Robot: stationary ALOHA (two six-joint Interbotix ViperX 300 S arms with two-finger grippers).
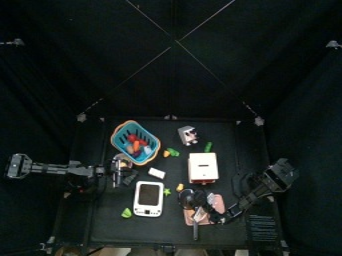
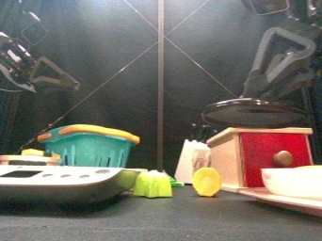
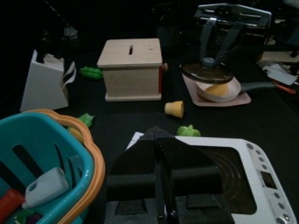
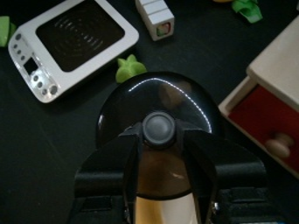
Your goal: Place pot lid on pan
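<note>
My right gripper [image 4: 160, 133] is shut on the knob of the dark round pot lid [image 4: 158, 103]. It holds the lid level just above the pink pan [image 3: 239, 96], which sits at the table's front right beside the box. The front view shows the lid [image 2: 255, 112] hanging over the pan [image 2: 297, 183] and not touching it. The left wrist view shows the lid [image 3: 207, 72] covering part of the pan. My left gripper [image 3: 163, 149] is shut and empty, hovering beside the teal basket, left of the pan.
A white rectangular gadget [image 1: 148, 198] lies left of the pan. A white-topped, red-fronted box [image 2: 258, 155] stands behind the pan. A teal basket with an orange rim [image 2: 88, 146] stands at the left. Small yellow and green toy pieces [image 2: 206, 182] lie between them.
</note>
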